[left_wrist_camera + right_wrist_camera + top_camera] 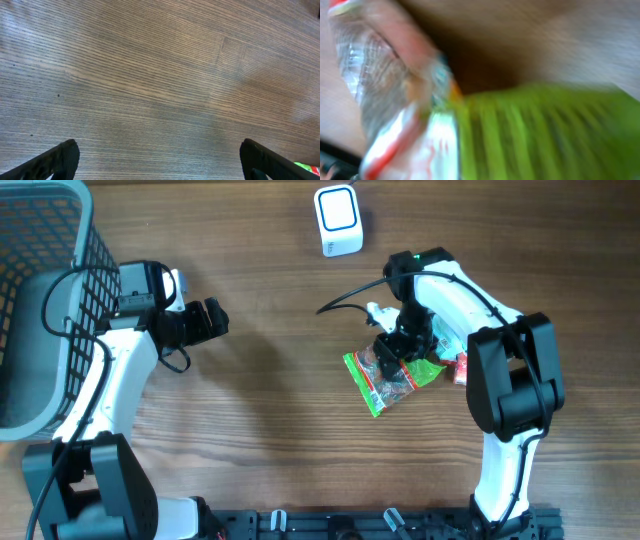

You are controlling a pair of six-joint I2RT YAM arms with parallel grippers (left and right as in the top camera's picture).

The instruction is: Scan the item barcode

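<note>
A green snack packet with a clear window lies on the wooden table right of centre. My right gripper sits directly over its upper edge, touching or just above it. In the right wrist view the packet fills about half the frame as a green and red-white blur, and the fingers do not show. A white barcode scanner stands at the table's far edge. My left gripper hovers at the left, open and empty. Its fingertips stand far apart over bare wood.
A grey mesh basket stands at the left edge, beside the left arm. A second packet with a red end lies under the right arm. A black cable runs from the right wrist.
</note>
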